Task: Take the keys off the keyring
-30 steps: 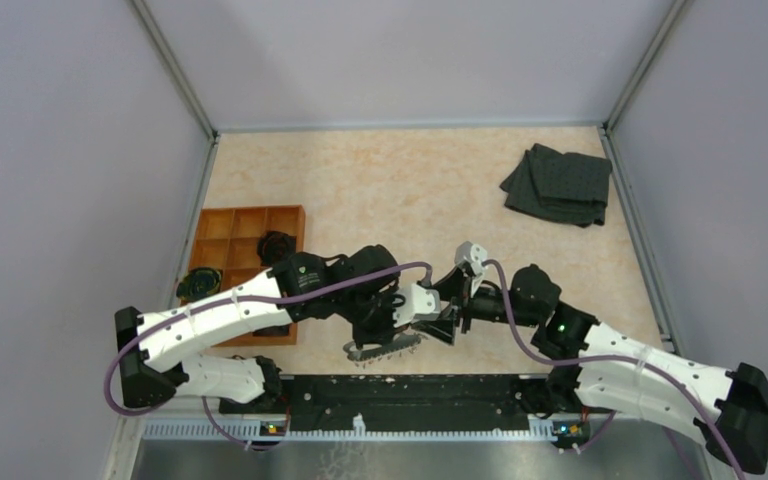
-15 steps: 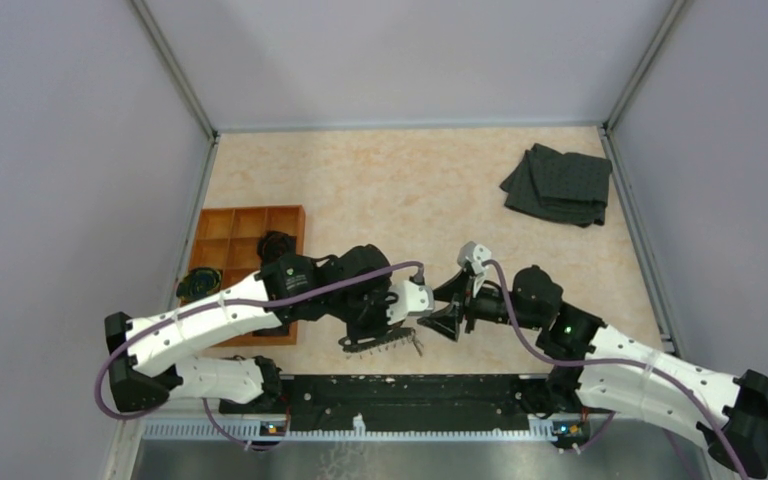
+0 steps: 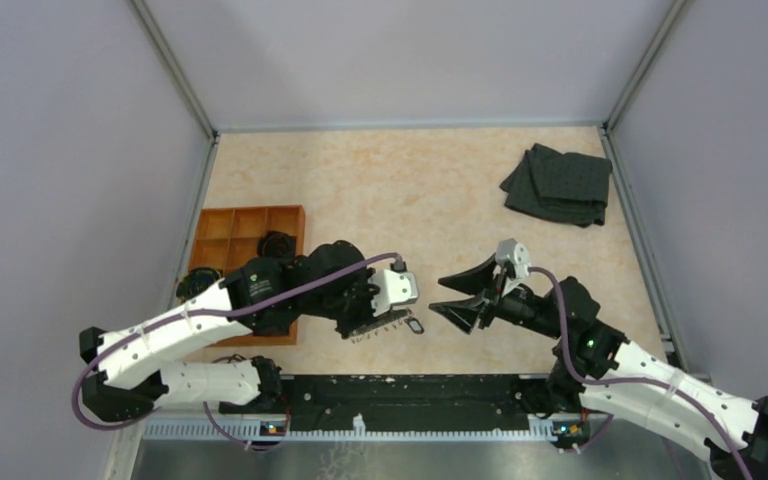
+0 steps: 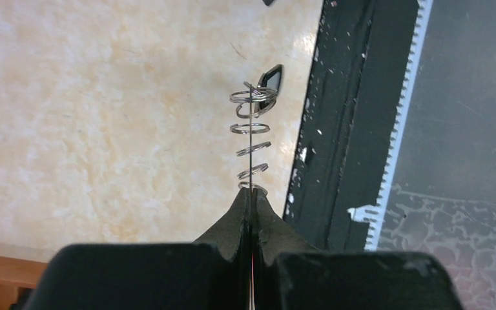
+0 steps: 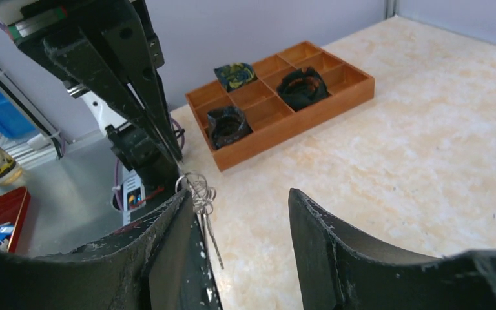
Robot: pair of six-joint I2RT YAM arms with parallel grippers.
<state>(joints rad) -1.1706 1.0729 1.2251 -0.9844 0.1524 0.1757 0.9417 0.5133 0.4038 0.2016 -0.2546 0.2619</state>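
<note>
My left gripper [image 3: 378, 322] is shut on the keyring [image 3: 385, 324], well above the table near the front edge. In the left wrist view the gripper [image 4: 252, 191] pinches the keyring [image 4: 250, 139] edge-on, a thin wire threaded with several small rings. A small dark key [image 4: 270, 77] hangs at its far end. The small rings form a short fringe. My right gripper [image 3: 438, 296] is open and empty, a little right of the ring. In the right wrist view, the gripper [image 5: 239, 194] has the ring cluster [image 5: 198, 186] and a hanging key [image 5: 214, 239] beside its left finger.
An orange compartment tray [image 3: 218, 222] with black lumps sits at the left, also in the right wrist view [image 5: 336, 97]. A dark folded cloth [image 3: 560, 185] lies at the back right. A black rail [image 3: 410, 395] runs along the near table edge, on the near side of the keyring.
My right gripper has drawn back to the right, away from the keyring, and its jaws now stand apart. My left gripper has shifted slightly left, still holding the keyring.
</note>
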